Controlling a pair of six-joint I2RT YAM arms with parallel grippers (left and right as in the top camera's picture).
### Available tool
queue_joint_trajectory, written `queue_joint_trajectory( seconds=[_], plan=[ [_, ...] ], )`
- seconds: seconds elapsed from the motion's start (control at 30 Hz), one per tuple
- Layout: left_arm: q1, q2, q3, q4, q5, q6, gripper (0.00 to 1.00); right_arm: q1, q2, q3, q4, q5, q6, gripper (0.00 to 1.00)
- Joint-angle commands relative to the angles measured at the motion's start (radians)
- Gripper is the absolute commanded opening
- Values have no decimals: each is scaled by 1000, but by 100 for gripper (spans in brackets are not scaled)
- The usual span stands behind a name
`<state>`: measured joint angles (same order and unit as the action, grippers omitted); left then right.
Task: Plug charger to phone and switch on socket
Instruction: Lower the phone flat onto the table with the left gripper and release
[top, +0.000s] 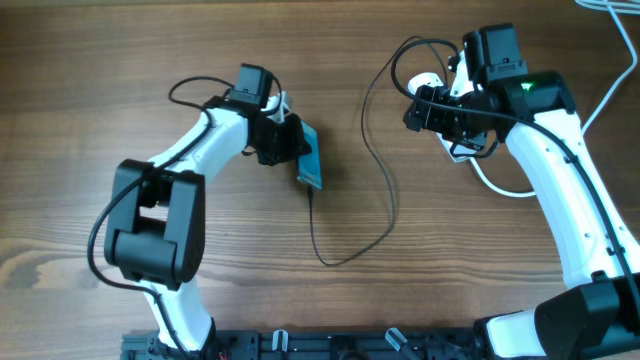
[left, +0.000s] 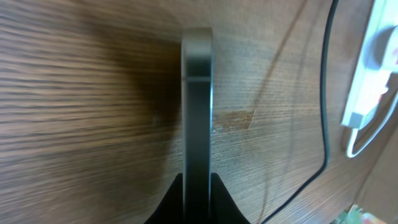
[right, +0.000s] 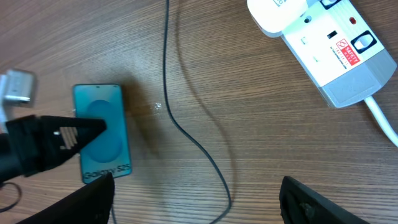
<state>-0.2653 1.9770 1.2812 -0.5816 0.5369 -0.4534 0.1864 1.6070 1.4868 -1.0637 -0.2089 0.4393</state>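
Phone (left: 198, 93) is closest to the left wrist camera, seen edge-on and rising straight up from between the left gripper (left: 198, 190) fingers (left: 163, 210), which are clamped on its two faces. Overhead, the phone sits just right of that gripper near mid-table (top: 100, 60), tilted, teal screen partly showing. Can't tell if its lower end touches the wood. In the right wrist view the screen faces that camera, dark lettering at the bottom. Charger (right: 165, 68): thin black cable. Overhead, one end meets the phone's lower end, can't tell if the connector is seated. It loops down, then right, then up toward the socket. Right gripper (right: 198, 180) hangs over bare wood right of the phone, fingers (right: 311, 202) wide apart, nothing between them. The socket (right: 339, 53) lies flat to the far right, well apart from the phone. Red switch marks are on top, their position too small to read. A white plug (right: 277, 15) sits in its near end and a thick white cord (right: 385, 121) leaves the other.
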Motion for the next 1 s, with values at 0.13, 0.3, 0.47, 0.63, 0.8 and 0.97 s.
queue_joint_trajectory(
  seconds=[0.13,0.3,0.47,0.63,0.8,0.97],
  plan=[
    [-25,16,-5,51,-36,27,4,-1,23,-7,-4,-14,-18,86],
    [-26,17,-5,74,-100,27,4,-1,23,-7,-4,-13,-18,86],
    [-26,23,-5,100,-117,27,4,-1,23,-7,-3,-13,-18,86],
    [-26,64,-5,115,-120,27,4,-1,23,-7,-2,-13,-18,86],
    [-26,85,-5,107,-192,27,13,-1,23,-7,-3,-13,-18,86],
    [-26,85,-5,70,-323,27,15,-1,23,-7,-3,-13,-18,86]
  ],
)
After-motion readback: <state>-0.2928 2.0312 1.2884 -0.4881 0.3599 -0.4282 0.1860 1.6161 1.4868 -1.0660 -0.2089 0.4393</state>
